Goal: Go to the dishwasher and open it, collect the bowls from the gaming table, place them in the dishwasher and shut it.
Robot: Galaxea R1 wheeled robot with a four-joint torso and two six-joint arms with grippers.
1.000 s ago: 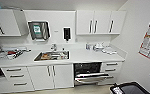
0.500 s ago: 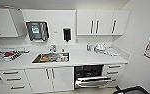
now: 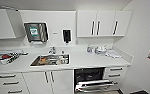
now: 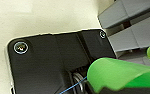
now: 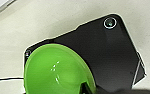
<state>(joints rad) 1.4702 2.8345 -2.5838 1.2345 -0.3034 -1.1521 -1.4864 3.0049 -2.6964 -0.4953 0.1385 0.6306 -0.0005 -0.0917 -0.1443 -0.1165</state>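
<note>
While facing the kitchen wall, the robot is looking at the dishwasher (image 3: 92,80) standing open beneath the counter (image 3: 83,61).

No writing is reading clearly anywhere; the green-and-white label on the dispenser (image 3: 36,32) above the sink (image 3: 50,60) is staying illegible. Just beside the sink's cupboard doors, the dishwasher is showing a dark interior, its steel-fronted door hanging part-way down with the bar handle catching light. In the right wrist view a bright green bowl (image 5: 57,70) is sitting large and glossy, hollow side facing the camera, against the robot's dark base; whether the right end effector is clenched on it, I cannot tell. In the left wrist view a green rim (image 4: 121,73) is showing close to the base; the left end effector's state I cannot tell either.
</note>
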